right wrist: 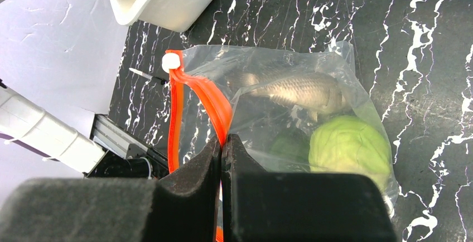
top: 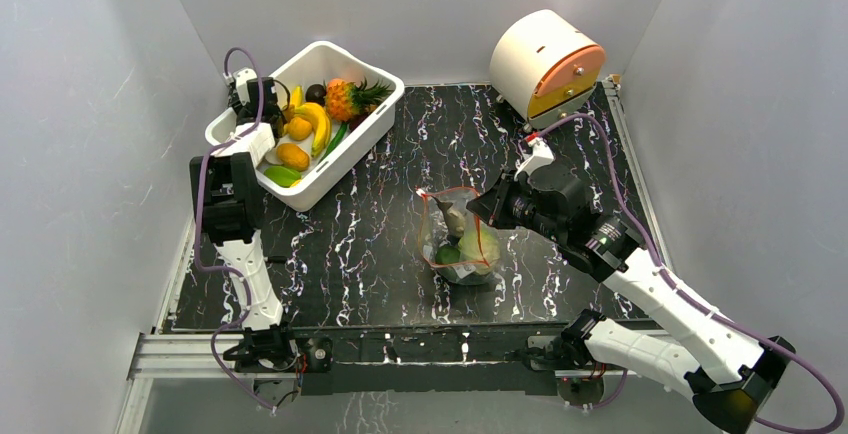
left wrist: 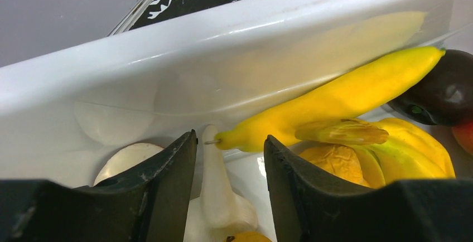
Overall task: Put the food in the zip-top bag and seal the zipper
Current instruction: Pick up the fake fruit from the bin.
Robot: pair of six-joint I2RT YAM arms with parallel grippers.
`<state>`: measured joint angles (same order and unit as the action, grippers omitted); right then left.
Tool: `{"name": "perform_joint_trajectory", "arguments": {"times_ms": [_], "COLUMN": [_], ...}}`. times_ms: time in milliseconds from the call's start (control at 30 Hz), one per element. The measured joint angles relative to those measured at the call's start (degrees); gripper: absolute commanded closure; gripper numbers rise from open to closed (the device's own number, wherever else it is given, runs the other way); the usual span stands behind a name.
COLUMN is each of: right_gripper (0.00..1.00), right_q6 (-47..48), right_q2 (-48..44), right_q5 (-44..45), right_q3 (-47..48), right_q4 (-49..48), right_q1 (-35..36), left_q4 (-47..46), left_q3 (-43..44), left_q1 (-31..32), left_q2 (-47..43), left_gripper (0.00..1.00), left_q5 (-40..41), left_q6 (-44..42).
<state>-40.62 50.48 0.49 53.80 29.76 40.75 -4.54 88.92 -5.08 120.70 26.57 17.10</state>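
The clear zip-top bag [top: 462,239] lies mid-table with its mouth held open; it also shows in the right wrist view [right wrist: 290,102]. Inside are a grey toy fish [right wrist: 298,90], a light-green cabbage and a darker green piece [right wrist: 290,147]. My right gripper [right wrist: 222,141] is shut on one lip of the red zipper [right wrist: 209,100]. My left gripper [left wrist: 230,144] is open inside the white tub [top: 360,124], jaws either side of a white garlic-shaped piece [left wrist: 217,192], beside a yellow banana [left wrist: 340,94].
The tub holds more food: a pineapple [top: 350,97], bananas [top: 316,124], orange pieces [top: 293,155] and a dark round fruit [left wrist: 443,91]. A white and orange cylinder device [top: 545,62] stands at the back right. White walls enclose the table.
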Motion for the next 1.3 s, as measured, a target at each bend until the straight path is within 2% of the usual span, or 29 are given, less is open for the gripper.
{"name": "perform_joint_trajectory", "arguments": {"times_ms": [367, 833, 1067, 1300], "right_gripper": [1.0, 1.0, 1.0, 1.0], "right_q6": [0.0, 0.0, 0.0, 0.0], "right_q2": [0.3, -0.1, -0.2, -0.2], "right_q5": [-0.1, 0.4, 1.0, 1.0], "right_q3": [0.0, 0.0, 0.0, 0.0], "right_q4": [-0.1, 0.0, 0.0, 0.0], "right_q1": [0.0, 0.0, 0.0, 0.0], "left_q4": [0.2, -1.4, -1.7, -3.0], "left_q3": [-0.6, 0.7, 1.2, 1.2], "left_q1": [0.0, 0.0, 0.0, 0.0], "left_q2": [0.0, 1.1, 3.3, 3.6], "left_gripper": [0.51, 0.56, 0.67, 0.86], "left_q5": [0.0, 0.4, 0.0, -0.2], "left_q6": [0.4, 0.4, 0.5, 0.5]}}
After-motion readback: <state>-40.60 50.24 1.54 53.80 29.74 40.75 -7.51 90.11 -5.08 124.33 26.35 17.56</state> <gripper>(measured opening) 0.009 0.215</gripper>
